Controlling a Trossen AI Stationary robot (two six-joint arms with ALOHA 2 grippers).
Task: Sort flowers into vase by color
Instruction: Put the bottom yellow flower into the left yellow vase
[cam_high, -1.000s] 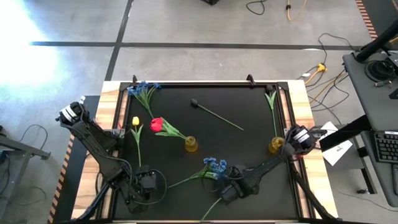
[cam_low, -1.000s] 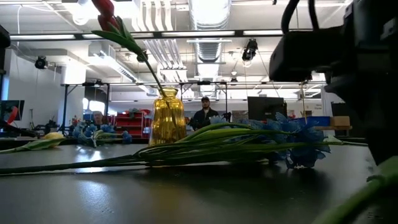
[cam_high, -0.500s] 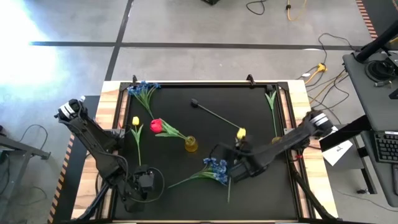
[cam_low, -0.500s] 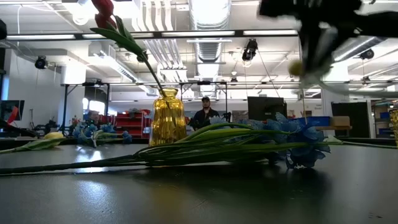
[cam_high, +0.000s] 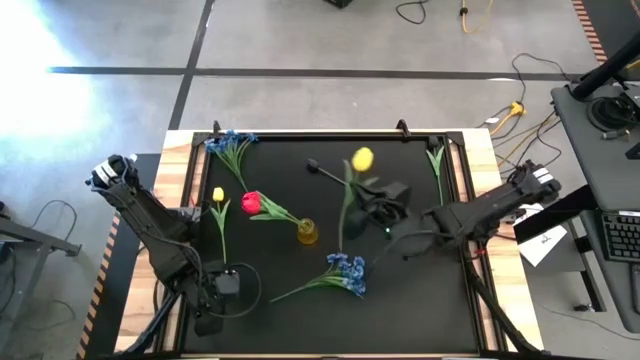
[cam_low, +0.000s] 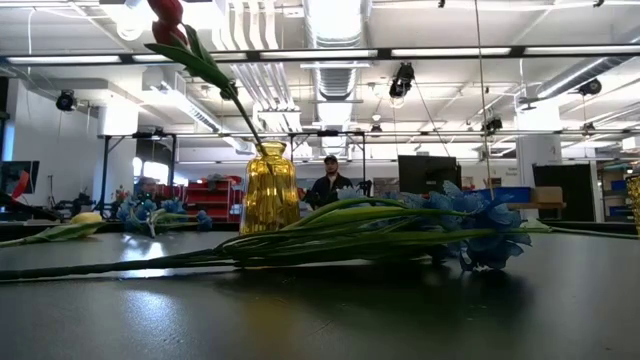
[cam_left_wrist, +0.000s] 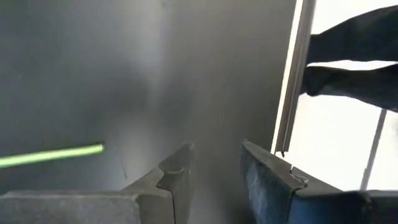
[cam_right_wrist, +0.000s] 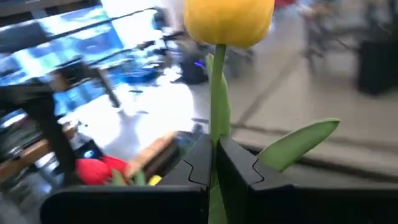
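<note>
My right gripper (cam_high: 353, 205) (cam_right_wrist: 214, 163) is raised over the middle of the table, shut on a yellow tulip (cam_high: 361, 158) (cam_right_wrist: 229, 22) with a green stem and leaf. A yellow glass vase (cam_high: 307, 232) (cam_low: 269, 190) holds a red tulip (cam_high: 251, 201) by its stem. A second yellow tulip (cam_high: 218, 195) lies flat at the left. One blue spray (cam_high: 232, 145) lies at the far left. Another blue spray (cam_high: 348, 268) (cam_low: 480, 225) lies near the middle. My left gripper (cam_high: 215, 297) (cam_left_wrist: 214, 169) waits open at the near left corner. My right gripper pinches the yellow tulip's stem (cam_right_wrist: 216, 134) between its two fingers, some way below the blossom. The fingers come level from the table's right and lie across the stem. The tulip is lifted clear, blossom above the fingers and lower stem (cam_high: 341, 240) hanging below.
A thin black rod (cam_high: 345, 183) lies on the mat toward the far edge. A loose green leafy stem (cam_high: 436, 162) lies by the right rim. A stem end (cam_left_wrist: 53, 155) shows beside my left gripper. People sit in the room beyond the table (cam_low: 329, 185).
My right gripper has risen from the near edge and swung toward the far edge, carrying the yellow tulip with it. The tulip has been lifted clear of the mat, and its blossom now stands over the far middle. The gripper has left the low view.
</note>
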